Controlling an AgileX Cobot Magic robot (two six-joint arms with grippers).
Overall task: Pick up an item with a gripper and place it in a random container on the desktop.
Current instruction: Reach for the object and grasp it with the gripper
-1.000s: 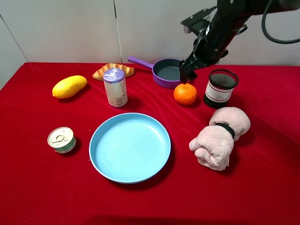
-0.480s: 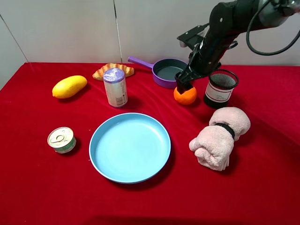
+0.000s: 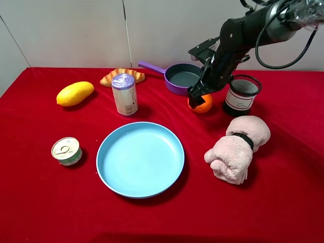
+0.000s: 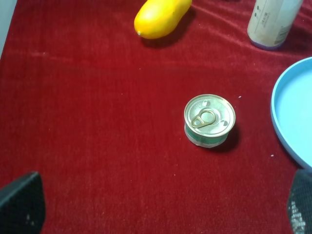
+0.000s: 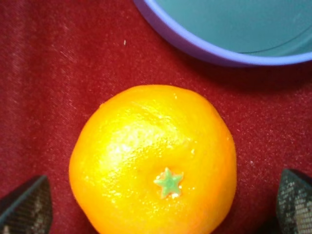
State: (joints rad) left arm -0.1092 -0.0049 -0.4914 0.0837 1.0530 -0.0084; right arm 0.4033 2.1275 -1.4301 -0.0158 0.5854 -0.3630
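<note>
Orange (image 3: 207, 104) half hidden beneath right pincer (image 3: 196, 98), fingers (image 5: 24, 207) spread either side, contact unclear

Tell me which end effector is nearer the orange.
Right. The right end effector is open around the orange; the left end effector faces the can, far off.

On the red desktop (image 3: 45, 202): right gripper (image 3: 196, 97) low over the orange (image 3: 205, 105), hiding its upper part; jaw spread not readable from here. Just right of the fruit, black mesh container (image 3: 241, 95), upright, apart from it. Just behind, purple pan (image 3: 180, 79), handle pointing left. Nearer the front, blue plate (image 3: 140, 161) in the middle, pink towel (image 3: 237, 149) to its right, small tin (image 3: 66, 151) to its left. Farther back on the left, mango (image 3: 75, 93), pastry (image 3: 121, 76), white canister (image 3: 124, 95) with a purple top
</note>
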